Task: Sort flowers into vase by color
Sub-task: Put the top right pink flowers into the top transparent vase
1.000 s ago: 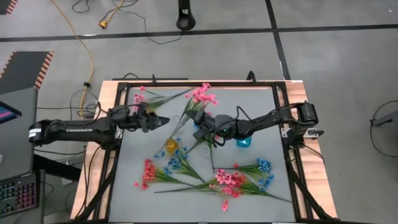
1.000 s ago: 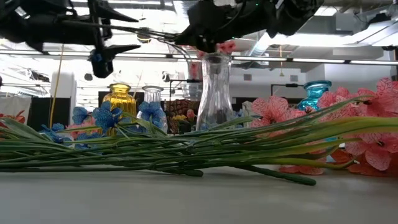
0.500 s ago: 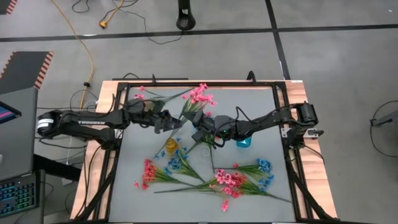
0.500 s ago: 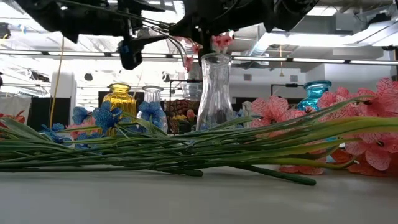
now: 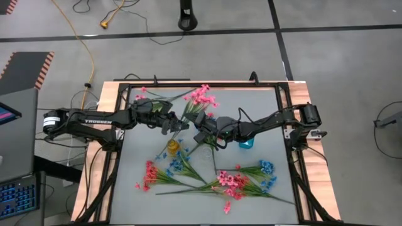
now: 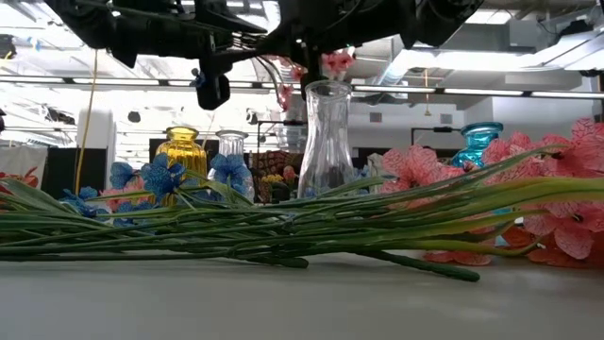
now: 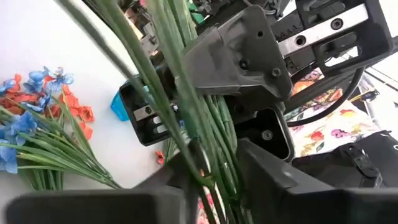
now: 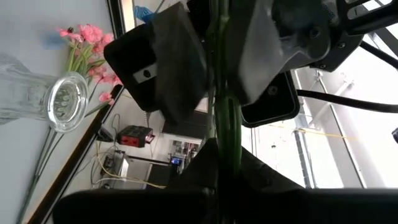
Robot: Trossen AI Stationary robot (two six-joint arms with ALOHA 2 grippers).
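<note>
A spray of pink flowers point(image 5: 201, 97) hangs in the air over the table's middle, and its green stems run back toward both grippers. My right gripper point(image 5: 200, 128) is shut on the stems. My left gripper point(image 5: 181, 125) has come in from the left and is closing on the same stems, right beside it. In the low view the pink blossoms point(image 6: 338, 64) show above a tall clear vase point(image 6: 326, 140). More pink, coral-red and blue flowers point(image 5: 229, 182) lie flat on the near half of the table. My left gripper has the bundle of green stems point(image 7: 200, 158) between its two fingers, coming level from the table's left and lying across them. The stems are lifted clear of the table. My right gripper pinches the same stems point(image 8: 224, 121) between its two fingers, coming from the table's right. The spray is clear of the table, its blossoms toward the far edge.
A yellow vase point(image 5: 173, 147), a blue vase point(image 5: 246, 144) and a small clear vase point(image 6: 231, 149) stand around the table's middle. Another pink spray point(image 5: 147, 98) lies at the far left. Flower stems point(image 6: 283, 231) lie across the near side. A black frame point(image 5: 123, 88) rims the table.
My left gripper has moved toward the table's right, up to the stems held by my right gripper, and its fingers are closing on them. My right gripper and the pink spray have stayed in place.
</note>
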